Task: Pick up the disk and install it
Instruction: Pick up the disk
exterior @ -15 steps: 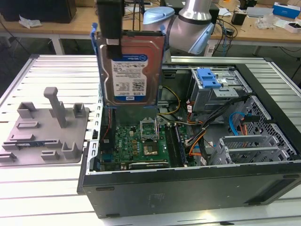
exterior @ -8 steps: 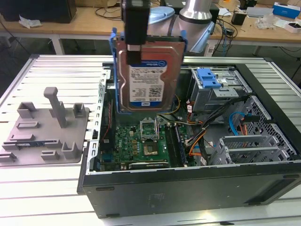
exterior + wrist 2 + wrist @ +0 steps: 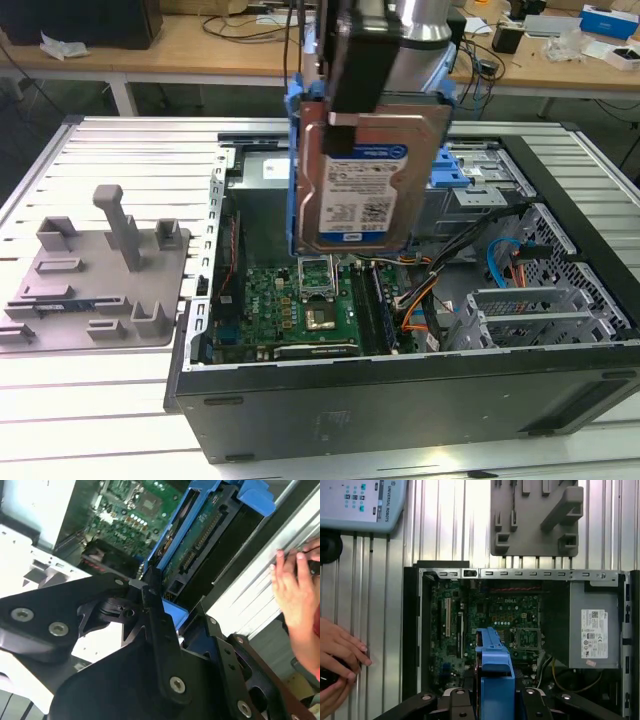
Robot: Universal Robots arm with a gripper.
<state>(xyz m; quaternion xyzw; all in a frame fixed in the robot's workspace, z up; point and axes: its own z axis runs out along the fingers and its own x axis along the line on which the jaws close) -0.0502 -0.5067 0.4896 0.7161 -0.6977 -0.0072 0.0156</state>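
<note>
One claw clamped on one disk, upright above one open computer case

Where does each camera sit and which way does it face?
Exterior view: off the arm, looking down into the case; the gripper holds the disk above it.
First wrist view: on the arm, facing down into the case, gripper showing.
Second wrist view: on the arm, facing the disk's circuit side past the gripper.
Both wrist views show a hand.

Clamped disk in end effector, hand nearby
</note>
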